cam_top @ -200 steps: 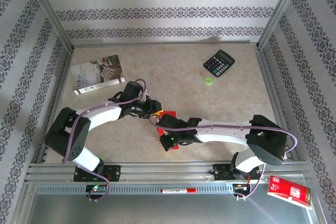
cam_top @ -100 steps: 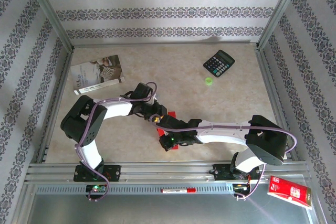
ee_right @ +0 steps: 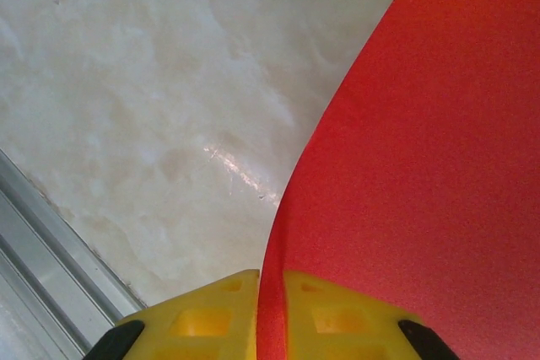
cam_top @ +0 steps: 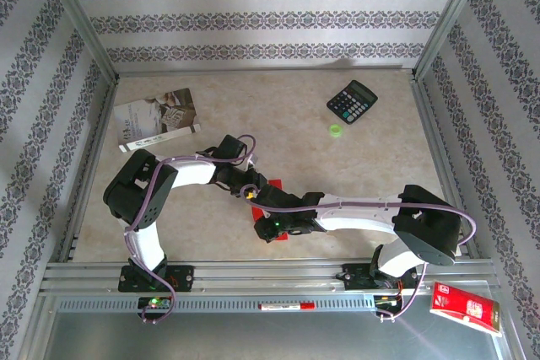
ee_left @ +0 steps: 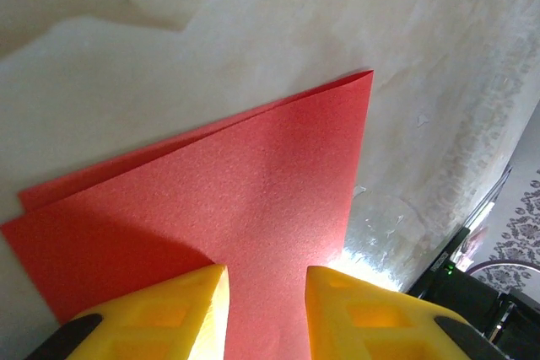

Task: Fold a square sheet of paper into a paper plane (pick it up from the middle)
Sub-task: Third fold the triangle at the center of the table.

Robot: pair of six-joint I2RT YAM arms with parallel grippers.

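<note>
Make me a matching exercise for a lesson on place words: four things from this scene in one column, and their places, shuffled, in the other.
Things
1. calculator
2. booklet
3. red paper
4. red packet

Places
A. on the metal ledge at the near right corner, off the tabletop
B. far left part of the table
C. far right part of the table
D. near side of the table, about midway between left and right

Pairs: 1-C, 2-B, 3-D, 4-A
</note>
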